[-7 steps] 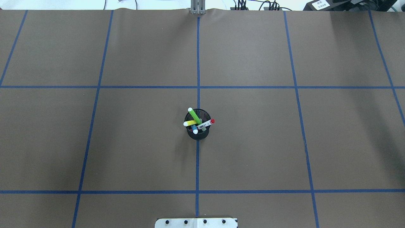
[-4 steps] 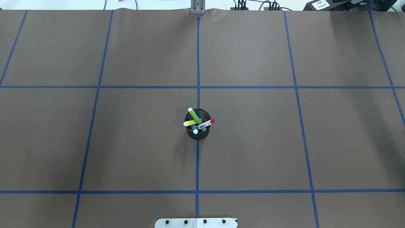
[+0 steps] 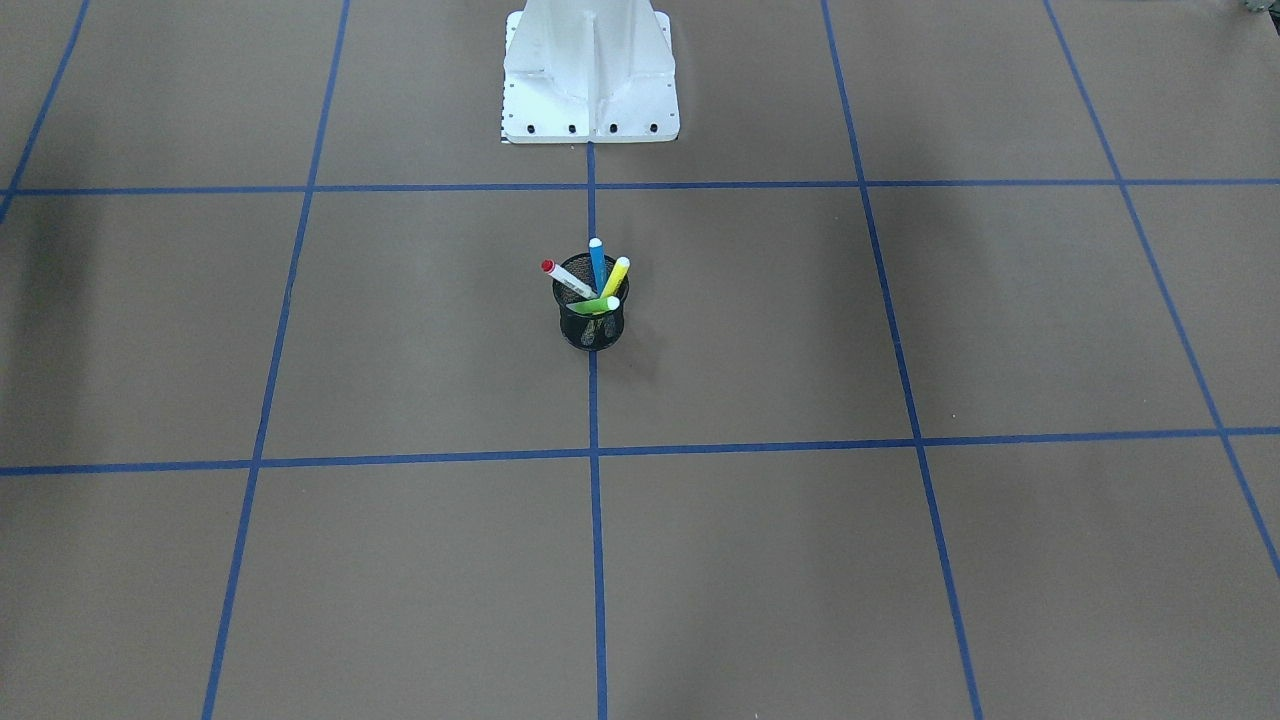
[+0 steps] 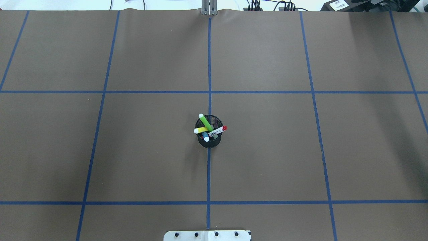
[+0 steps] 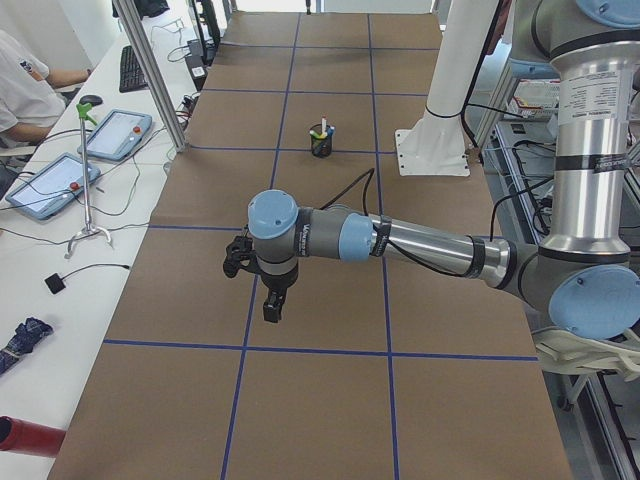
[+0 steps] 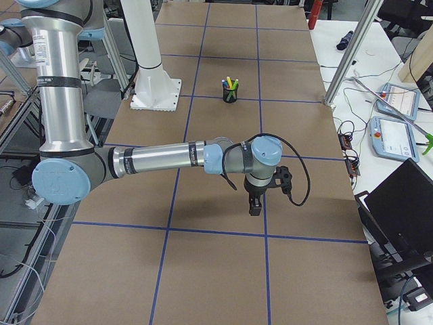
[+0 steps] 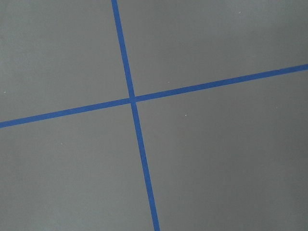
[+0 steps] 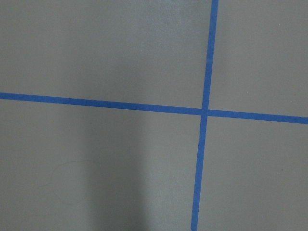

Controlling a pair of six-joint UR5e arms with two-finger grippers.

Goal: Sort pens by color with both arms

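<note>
A black mesh cup [image 4: 209, 143] stands at the middle of the table on the centre tape line. The pens stand in it: a light green one [image 4: 206, 122], a yellow one [image 4: 200, 130], a blue one [image 3: 597, 262] and a white one with a red end [image 4: 217, 131]. Both arms show only in the side views, far from the cup. The left gripper [image 5: 272, 305] hangs over the table's left part and the right gripper [image 6: 255, 205] over its right part. I cannot tell whether either is open or shut. Both wrist views show only brown paper and blue tape.
Blue tape lines [image 4: 209, 67] split the brown table cover into squares. The white pedestal base [image 3: 590, 70] stands on the robot's side. Beyond the far edge are tablets [image 5: 112, 134], a small stand [image 5: 88, 180], a seated person [image 5: 25, 85] and a laptop [image 6: 399, 203].
</note>
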